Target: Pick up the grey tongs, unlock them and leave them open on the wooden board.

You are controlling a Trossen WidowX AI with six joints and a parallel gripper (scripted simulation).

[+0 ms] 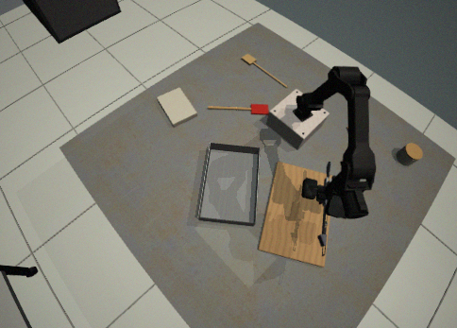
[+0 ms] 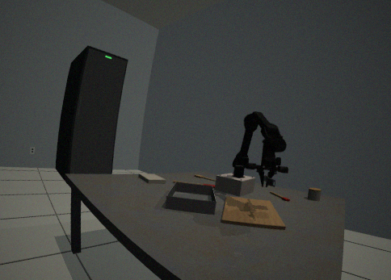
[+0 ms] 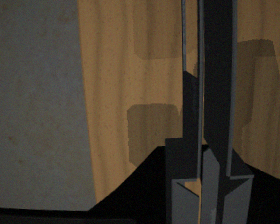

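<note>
Pale floor tiles surround the table [image 1: 142, 173] [image 2: 141, 212]; your pincer [image 1: 326, 192] [image 2: 264, 181] [image 3: 201, 165] grips the lifted tongs [image 1: 324, 225] [image 3: 218, 75], unlocking and laying down apparently left

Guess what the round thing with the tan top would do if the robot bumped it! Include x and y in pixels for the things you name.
The short round block [image 1: 414, 152] [image 2: 314, 194] would probably slide rather than tip, since it looks squat and stands on a flat end. If it did fall over, it might roll, because its side is curved. It looks stiff, with straight, undented sides.
</note>
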